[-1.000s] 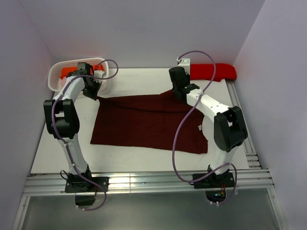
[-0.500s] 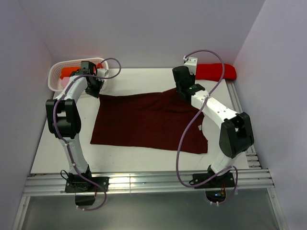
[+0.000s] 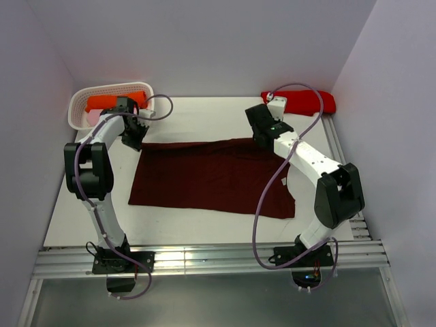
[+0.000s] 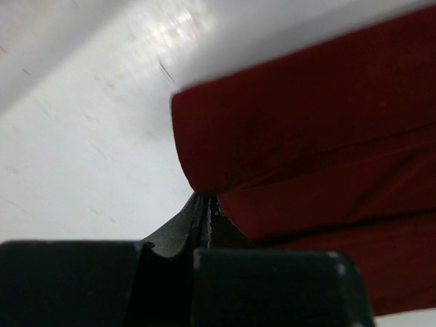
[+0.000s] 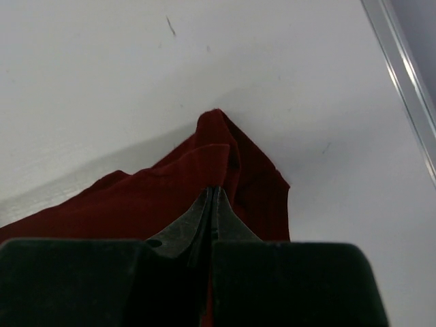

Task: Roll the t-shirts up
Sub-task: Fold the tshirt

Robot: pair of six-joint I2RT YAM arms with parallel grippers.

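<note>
Pinching the far edge of the maroon t-shirt (image 3: pixel 204 180), spread at centre frame on the table (image 3: pixel 204 117), I have my left gripper (image 3: pixel 134 141) clamped on its upper-left corner and my right gripper (image 3: pixel 261 139) clamped on its upper-right corner, presumably to hold that edge taut and even for the roll's first turn. A red t-shirt (image 3: pixel 310 102) lies upper right; an orange t-shirt (image 3: pixel 112 101) sits in the basket (image 3: pixel 76 109), upper left.

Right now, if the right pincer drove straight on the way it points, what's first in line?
The right pincer is shut on a corner of the maroon t-shirt; past that cloth it would probably meet the bare white table. The rail sits off-line, right.
</note>
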